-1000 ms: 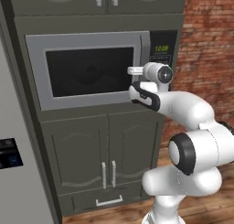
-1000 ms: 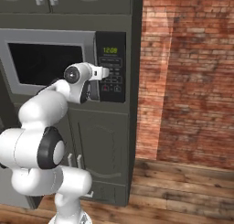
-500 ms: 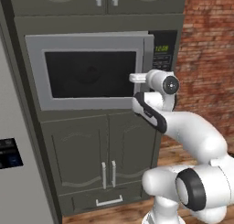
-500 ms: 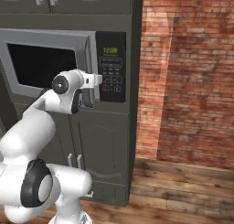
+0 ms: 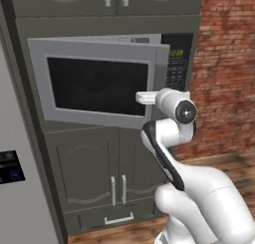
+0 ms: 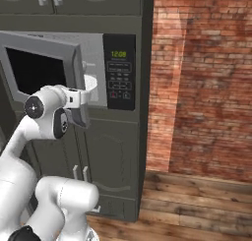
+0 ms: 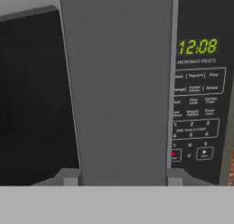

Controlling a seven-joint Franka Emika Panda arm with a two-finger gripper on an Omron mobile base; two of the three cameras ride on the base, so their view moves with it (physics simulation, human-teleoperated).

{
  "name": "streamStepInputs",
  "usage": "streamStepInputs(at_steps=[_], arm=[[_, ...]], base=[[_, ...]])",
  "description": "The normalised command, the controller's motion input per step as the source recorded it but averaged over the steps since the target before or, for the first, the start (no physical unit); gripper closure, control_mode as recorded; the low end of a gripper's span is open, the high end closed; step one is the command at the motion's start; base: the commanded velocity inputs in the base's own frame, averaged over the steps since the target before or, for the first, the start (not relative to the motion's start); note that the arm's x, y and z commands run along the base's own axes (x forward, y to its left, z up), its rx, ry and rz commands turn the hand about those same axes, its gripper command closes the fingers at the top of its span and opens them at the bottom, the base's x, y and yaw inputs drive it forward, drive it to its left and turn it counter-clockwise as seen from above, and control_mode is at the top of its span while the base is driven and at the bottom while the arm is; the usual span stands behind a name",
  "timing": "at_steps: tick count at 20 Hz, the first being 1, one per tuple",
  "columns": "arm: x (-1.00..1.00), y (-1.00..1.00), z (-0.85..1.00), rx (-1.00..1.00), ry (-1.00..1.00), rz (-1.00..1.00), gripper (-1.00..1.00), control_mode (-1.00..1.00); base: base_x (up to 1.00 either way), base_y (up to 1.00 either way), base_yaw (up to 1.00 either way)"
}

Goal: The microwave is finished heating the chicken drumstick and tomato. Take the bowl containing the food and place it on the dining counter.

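- Microwave (image 5: 99,78) sits built into a tall dark grey cabinet column, its door (image 6: 44,68) swung partly out from the front, hinged on the far left side as seen from the base.
- Door window (image 5: 97,86) is wide dark glass; nothing inside the cavity can be made out through it, but part of a white bowl shows past the door edge.
- Keypad panel (image 6: 119,70) stands to the right of the door, black, with green digits reading 12:08 (image 7: 197,46).
- Tool (image 6: 88,90) is at the door's free right edge, level with the lower half of the door, its fingers clamped on the light handle.
- Hand camera looks close along the grey door frame (image 7: 119,86), with the dark window to one side and the keypad to the other.
- Brick wall (image 6: 202,82) rises right of the cabinet column, above a wooden floor (image 6: 197,205).
- Two cabinet doors (image 5: 109,173) with slim handles sit under the microwave.
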Motion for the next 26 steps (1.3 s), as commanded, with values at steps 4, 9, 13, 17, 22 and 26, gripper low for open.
streamStepInputs(at_steps=[4,9,13,17,22,26], arm=[[-1.00,0.61,0.70,0.00,0.00,0.00,1.00,-1.00],[-1.00,0.73,0.73,0.00,0.00,0.00,1.00,-1.00],[-1.00,0.91,0.52,-0.04,0.00,0.02,-1.00,-1.00],[-1.00,0.52,0.00,-0.12,-0.08,0.17,-1.00,-1.00],[-1.00,0.18,0.00,-0.09,-0.18,0.08,-1.00,-1.00],[-1.00,-0.28,-0.02,-0.04,-0.13,0.01,-1.00,-1.00]], base=[[0.00,0.00,0.00],[0.00,0.00,0.00],[0.00,0.00,0.00],[0.00,0.00,0.00],[0.00,0.00,0.00],[0.00,0.00,0.00]])
